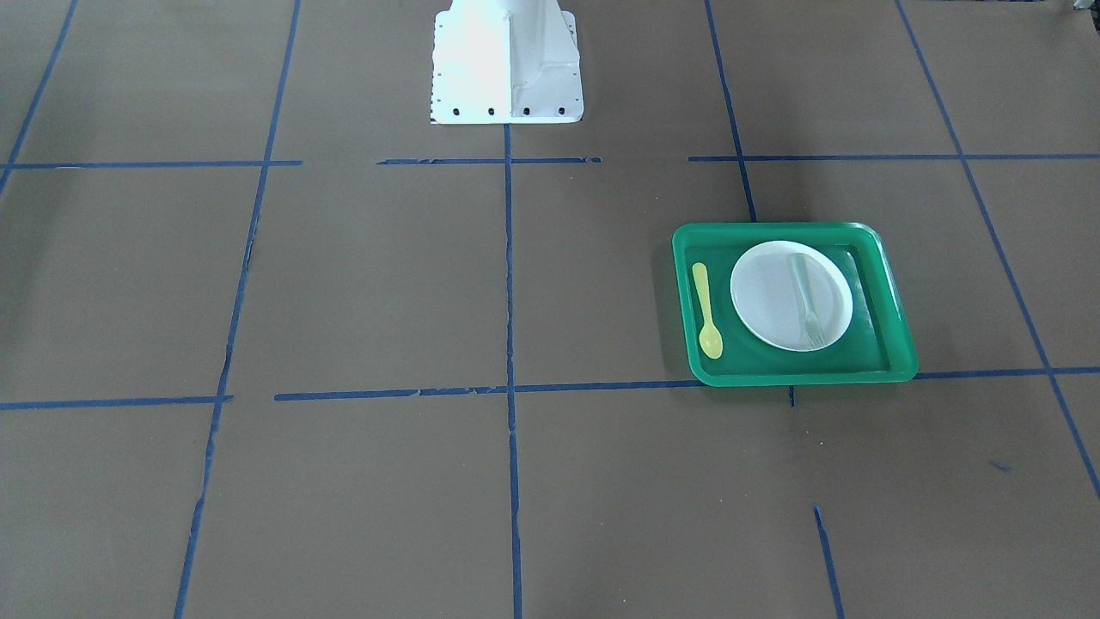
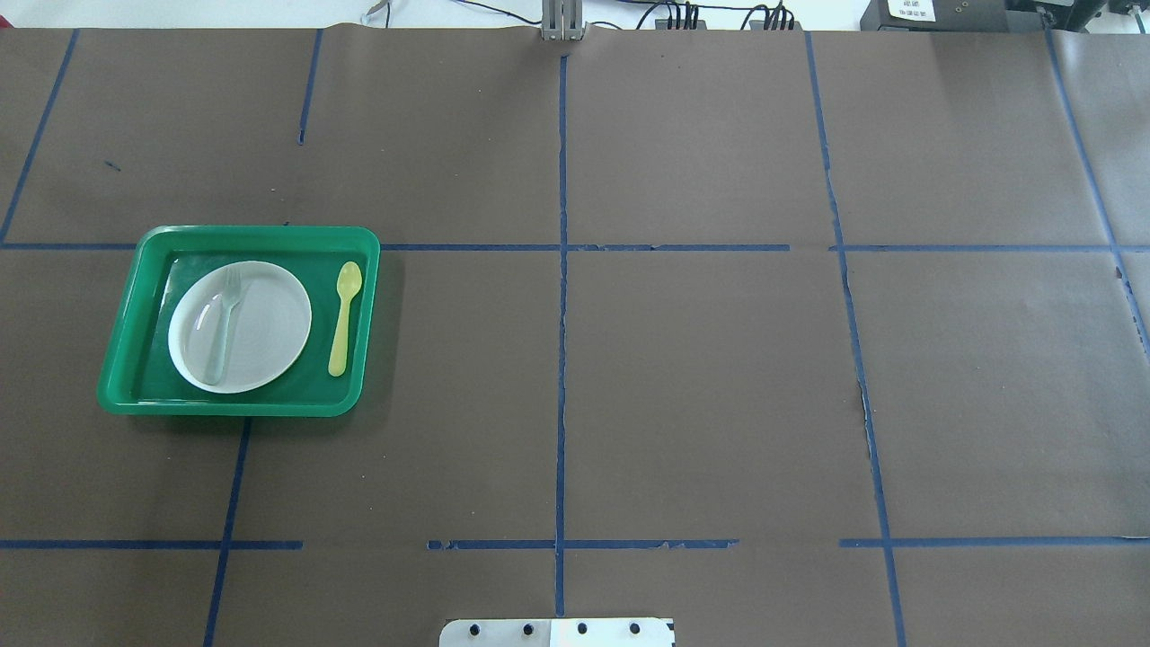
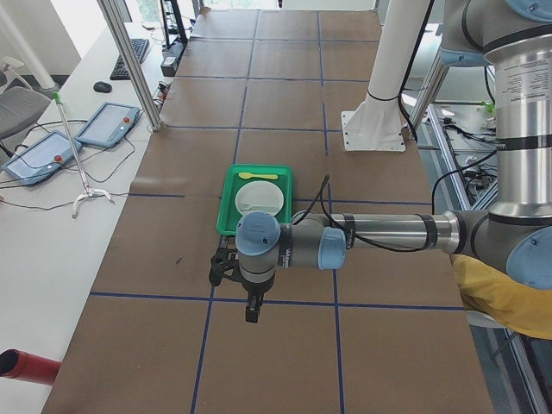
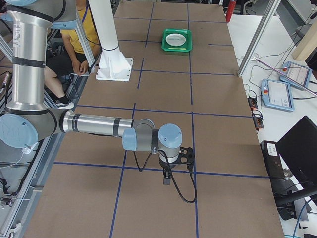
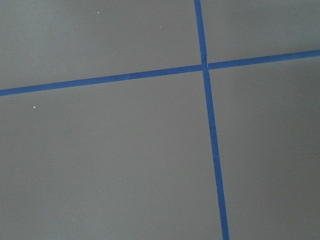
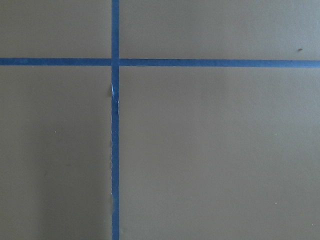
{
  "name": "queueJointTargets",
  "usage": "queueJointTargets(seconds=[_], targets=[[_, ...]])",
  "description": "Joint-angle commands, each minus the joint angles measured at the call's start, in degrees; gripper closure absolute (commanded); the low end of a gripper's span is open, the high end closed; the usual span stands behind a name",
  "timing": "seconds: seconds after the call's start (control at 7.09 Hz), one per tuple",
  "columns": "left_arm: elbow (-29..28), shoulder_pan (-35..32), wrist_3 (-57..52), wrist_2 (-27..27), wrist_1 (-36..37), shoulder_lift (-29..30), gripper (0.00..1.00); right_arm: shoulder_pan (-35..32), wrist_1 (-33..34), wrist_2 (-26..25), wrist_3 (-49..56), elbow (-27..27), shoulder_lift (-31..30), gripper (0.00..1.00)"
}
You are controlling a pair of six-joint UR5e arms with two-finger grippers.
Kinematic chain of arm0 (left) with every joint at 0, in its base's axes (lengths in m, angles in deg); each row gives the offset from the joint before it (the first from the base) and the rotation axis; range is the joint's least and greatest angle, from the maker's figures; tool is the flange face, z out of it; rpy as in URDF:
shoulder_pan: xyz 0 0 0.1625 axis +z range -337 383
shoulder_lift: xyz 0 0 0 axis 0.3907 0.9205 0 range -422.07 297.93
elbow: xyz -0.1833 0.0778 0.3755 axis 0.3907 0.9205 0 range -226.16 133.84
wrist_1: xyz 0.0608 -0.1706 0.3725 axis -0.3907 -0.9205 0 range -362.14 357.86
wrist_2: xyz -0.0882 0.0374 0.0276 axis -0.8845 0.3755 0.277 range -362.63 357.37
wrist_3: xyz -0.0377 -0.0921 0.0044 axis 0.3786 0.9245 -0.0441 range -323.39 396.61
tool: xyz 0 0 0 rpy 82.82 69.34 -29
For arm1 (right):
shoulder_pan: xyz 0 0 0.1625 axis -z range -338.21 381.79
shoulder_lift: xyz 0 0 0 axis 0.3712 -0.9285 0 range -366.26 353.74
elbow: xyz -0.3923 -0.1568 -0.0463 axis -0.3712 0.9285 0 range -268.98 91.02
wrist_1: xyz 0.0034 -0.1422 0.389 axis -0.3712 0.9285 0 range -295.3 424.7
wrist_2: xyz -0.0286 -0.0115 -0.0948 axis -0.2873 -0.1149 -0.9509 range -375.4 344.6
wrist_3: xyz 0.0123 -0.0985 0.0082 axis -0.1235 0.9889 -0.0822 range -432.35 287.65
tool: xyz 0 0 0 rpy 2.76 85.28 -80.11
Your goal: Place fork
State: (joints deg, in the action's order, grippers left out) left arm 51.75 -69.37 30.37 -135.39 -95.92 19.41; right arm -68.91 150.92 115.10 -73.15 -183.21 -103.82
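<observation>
Overhead exterior: fork [image 2: 224, 325] on plate [image 2: 269, 323], long axis away from robot.
Nearer: left gripper [image 3: 222, 267], width cannot tell.
Farther: right gripper [image 4: 186, 154], cannot tell.

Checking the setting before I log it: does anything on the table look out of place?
Only mildly. The fork lies on the white plate, tines pointing away from the robot, while the yellow spoon lies on the floor of the green tray, beside the plate. Nothing looks spilled or broken.

Fork [image 2: 223, 328] on plate [image 2: 272, 323] in tray [image 2: 235, 407]
</observation>
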Motion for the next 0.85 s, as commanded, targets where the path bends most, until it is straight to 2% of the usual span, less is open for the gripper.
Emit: queueJointTargets(seconds=[0.0,0.28,0.56,0.71], targets=[[-0.1,0.0,0.0,0.0,0.0,-0.1,0.00,0.0,0.0,0.0,0.1,0.0,0.0,0.00],[0.6,0.1,-0.1,0.0,-0.3,0.2,0.00,0.0,0.0,0.0,0.0,0.0,0.0,0.00],[3.1,1.3,0.6,-5.7,-4.6,1.7,0.00,0.0,0.0,0.0,0.0,0.0,0.0,0.00],[5.4,3.8,8.1,-6.3,-6.9,1.8,0.00,0.0,0.0,0.0,0.0,0.0,0.0,0.00]])
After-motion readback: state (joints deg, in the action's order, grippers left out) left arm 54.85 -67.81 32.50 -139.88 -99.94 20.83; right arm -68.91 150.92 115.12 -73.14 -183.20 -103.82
